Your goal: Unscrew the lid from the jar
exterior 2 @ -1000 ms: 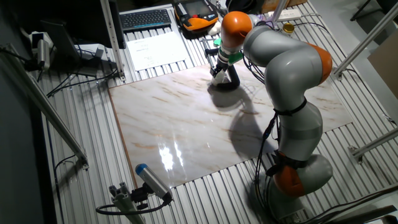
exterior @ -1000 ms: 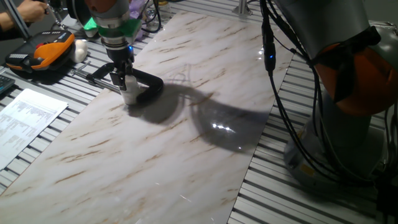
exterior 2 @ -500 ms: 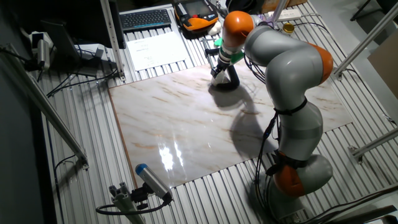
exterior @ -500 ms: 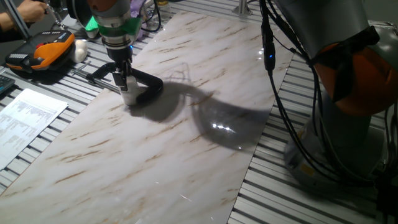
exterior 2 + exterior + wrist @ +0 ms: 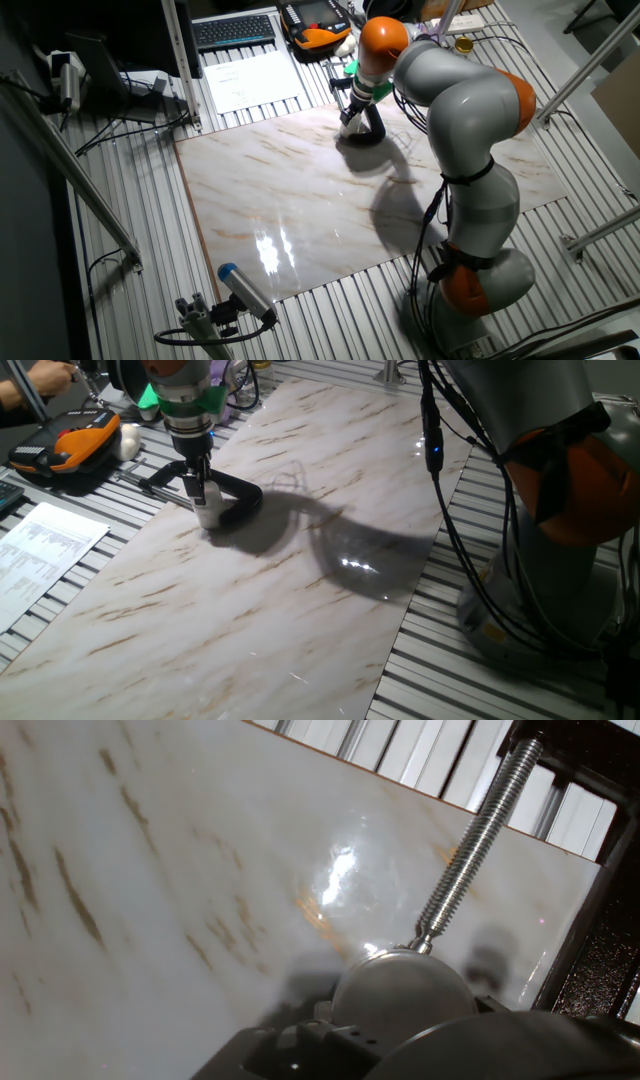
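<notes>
Jar (image 5: 209, 512) sits clamped on the table (image 5: 300, 590); jaws appear closed on the lid (image 5: 203, 491) between them. We judge unscrewing under way; next, twist and lift.

black clamp (image 5: 235, 495) | printed sheet (image 5: 45, 545) | orange pendant (image 5: 70, 445)

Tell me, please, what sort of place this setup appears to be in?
Most likely a robotics lab: a marble-look board lies on a slatted aluminium bench, the orange teach pendant and a keyboard sit nearby, and a black clamp fixes the jar for the gripper.
</notes>
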